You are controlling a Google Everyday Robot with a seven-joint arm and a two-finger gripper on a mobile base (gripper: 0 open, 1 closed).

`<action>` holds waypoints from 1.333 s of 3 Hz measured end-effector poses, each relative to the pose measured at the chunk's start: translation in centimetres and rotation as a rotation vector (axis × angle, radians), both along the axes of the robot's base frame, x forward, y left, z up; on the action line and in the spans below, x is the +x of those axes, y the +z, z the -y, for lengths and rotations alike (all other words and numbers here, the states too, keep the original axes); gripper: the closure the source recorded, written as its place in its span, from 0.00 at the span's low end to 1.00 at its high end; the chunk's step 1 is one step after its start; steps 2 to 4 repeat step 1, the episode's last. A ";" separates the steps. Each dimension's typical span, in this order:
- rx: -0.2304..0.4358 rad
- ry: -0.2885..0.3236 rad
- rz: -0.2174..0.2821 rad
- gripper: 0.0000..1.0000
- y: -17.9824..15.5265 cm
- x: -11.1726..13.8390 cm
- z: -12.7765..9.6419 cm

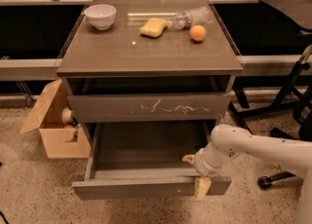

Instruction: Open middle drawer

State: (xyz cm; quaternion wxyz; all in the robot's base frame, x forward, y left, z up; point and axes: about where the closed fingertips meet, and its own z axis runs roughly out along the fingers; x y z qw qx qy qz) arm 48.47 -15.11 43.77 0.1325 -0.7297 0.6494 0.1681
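middle drawer [141, 188] out | claw [197, 176] at front (right end) | box [48, 133] left

White arm [258, 146]; tan end effector [197, 175], lower-right

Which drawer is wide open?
The middle drawer, under the scratched drawer front: it is pulled far out with its grey inside showing, and the gripper is at its front's right end.

No readable text, labels or numbers anywhere, bottle [191, 17] near the table's back right corner included. Gripper [197, 174] sits at the right end of the middle drawer [141, 188] front, drawer pulled out.
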 end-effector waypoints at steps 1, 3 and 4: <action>0.000 0.000 0.000 0.00 0.0 0.0 0.0; 0.000 0.000 0.000 0.00 0.0 0.0 0.0; 0.000 0.000 0.000 0.00 0.0 0.0 0.0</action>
